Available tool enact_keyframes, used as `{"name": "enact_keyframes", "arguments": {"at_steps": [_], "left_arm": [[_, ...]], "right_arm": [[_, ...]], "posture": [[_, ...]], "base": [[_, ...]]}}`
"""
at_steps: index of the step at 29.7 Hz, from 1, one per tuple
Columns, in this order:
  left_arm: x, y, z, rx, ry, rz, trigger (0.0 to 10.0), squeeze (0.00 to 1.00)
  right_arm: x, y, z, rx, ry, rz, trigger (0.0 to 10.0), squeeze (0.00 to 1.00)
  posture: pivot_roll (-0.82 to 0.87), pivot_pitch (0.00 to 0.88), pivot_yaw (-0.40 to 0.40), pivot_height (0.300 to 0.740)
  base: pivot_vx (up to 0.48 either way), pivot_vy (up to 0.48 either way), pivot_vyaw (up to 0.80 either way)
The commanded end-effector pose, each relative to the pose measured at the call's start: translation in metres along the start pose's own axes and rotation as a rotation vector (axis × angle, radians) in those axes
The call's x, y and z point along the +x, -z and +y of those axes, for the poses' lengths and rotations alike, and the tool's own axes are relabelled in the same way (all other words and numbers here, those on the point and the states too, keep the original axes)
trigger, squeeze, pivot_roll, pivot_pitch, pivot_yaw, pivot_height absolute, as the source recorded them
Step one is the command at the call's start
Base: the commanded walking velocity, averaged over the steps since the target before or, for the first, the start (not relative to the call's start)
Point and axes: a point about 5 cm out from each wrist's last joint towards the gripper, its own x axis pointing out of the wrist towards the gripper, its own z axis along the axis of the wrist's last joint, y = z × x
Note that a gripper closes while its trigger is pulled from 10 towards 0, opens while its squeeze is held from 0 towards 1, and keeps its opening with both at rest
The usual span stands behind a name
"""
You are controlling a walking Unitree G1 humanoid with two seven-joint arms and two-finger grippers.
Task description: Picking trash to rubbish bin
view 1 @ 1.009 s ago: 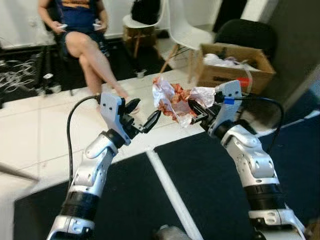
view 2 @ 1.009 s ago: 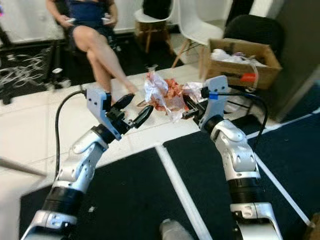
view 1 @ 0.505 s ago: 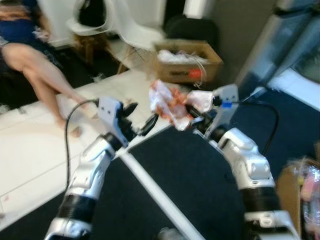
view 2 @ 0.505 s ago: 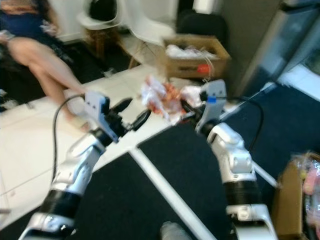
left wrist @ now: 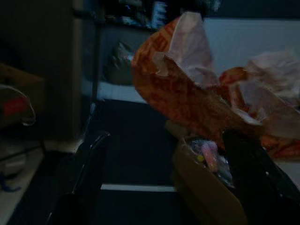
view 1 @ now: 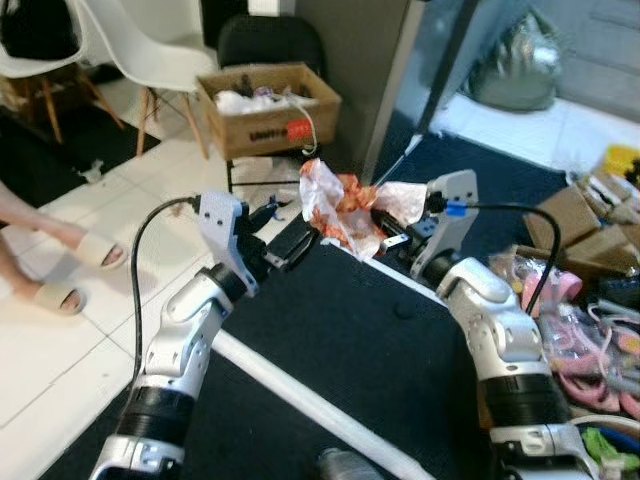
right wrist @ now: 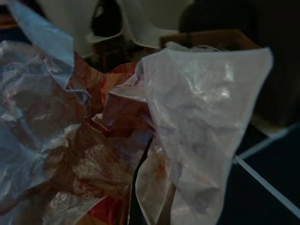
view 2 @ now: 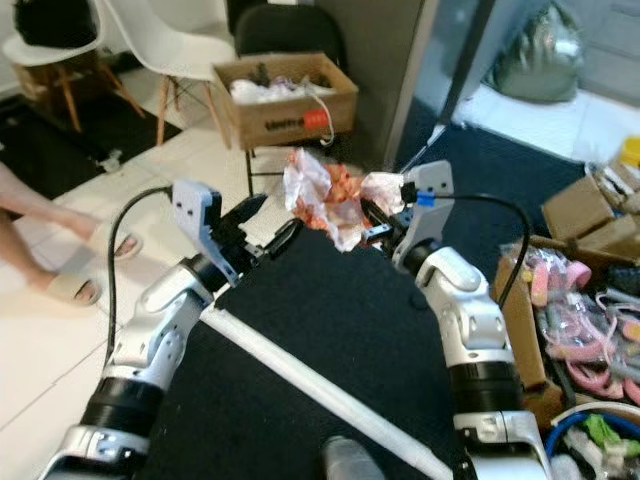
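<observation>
Over the dark blue carpet [view 1: 330, 340], my right gripper [view 1: 385, 222] pinches the crumpled orange-white wrapper [view 1: 335, 205]; the left gripper [view 1: 285, 235], beside the wrapper, has narrow empty jaws. I should keep a firm pinch until the bin.

Crumpled wrapper [view 1: 345, 205]: white with orange-red print. Cardboard box [view 1: 268, 105], far left: brown, red label. Carpet [view 1: 380, 350]: dark navy, white stripe. Floor tiles [view 1: 70, 330], left: white. Chair [view 1: 135, 45]: white. Sandals [view 1: 65, 270]: beige.
</observation>
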Motion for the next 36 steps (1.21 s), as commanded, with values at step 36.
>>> {"name": "enact_keyframes", "arguments": {"at_steps": [36], "left_arm": [[0.0031, -0.0019, -0.0033, -0.003, 0.011, -0.011, 10.0, 0.00]], "right_arm": [[-0.0036, -0.0047, -0.0021, -0.049, 0.011, -0.034, 10.0, 0.00]], "posture": [[-0.09, 0.000, -0.021, 0.740]], "base": [[0.271, 0.000, -0.22]]}}
